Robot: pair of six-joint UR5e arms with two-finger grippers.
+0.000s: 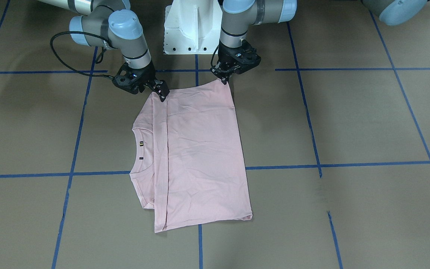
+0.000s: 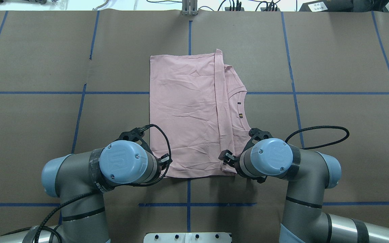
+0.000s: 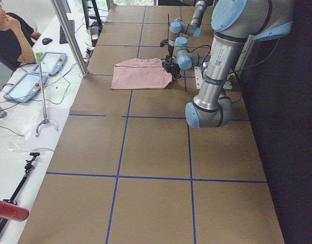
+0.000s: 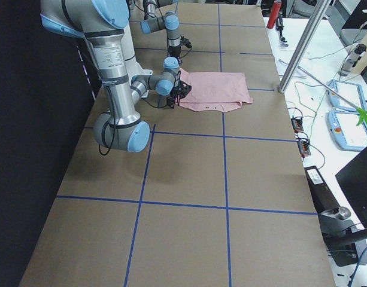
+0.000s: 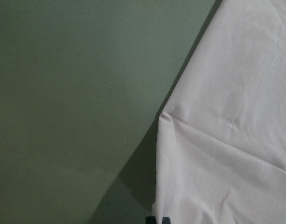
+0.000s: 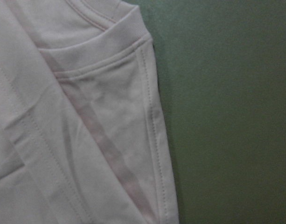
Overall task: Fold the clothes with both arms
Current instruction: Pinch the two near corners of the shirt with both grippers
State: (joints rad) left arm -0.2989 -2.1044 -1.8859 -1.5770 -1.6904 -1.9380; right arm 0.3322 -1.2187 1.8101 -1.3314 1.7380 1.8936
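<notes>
T-shirt [image 2: 184, 111] first, Dana: where is it lying for you?

It's lying flat in the middle of the bench [image 2: 333, 135], Sam, partly folded, plain side up. Its long axis is running straight away from the robot, and the neck label [image 2: 240, 115] is sitting on the robot's right side.

Which way is it lying from each pincer?

I'm seeing both at the near short edge, so the whole shirt is stretching away in front of them. The left pincer [image 1: 224, 79] is touching the near left corner. The right pincer [image 1: 161, 93] is touching the near right corner, on the neck side. Neither arm is sitting nearer; they're level with each other.

Are they gripping?

The left one is. Its fingers are drawn close at the cloth edge, with fabric caught between them. For the right pincer I'm not managing to tell; I'm not seeing whether its fingers are open or have fabric caught between them.

And the fold?

I'm judging it's going forward along that long axis, with the near edge carried toward the far edge and both arms travelling together.
</notes>
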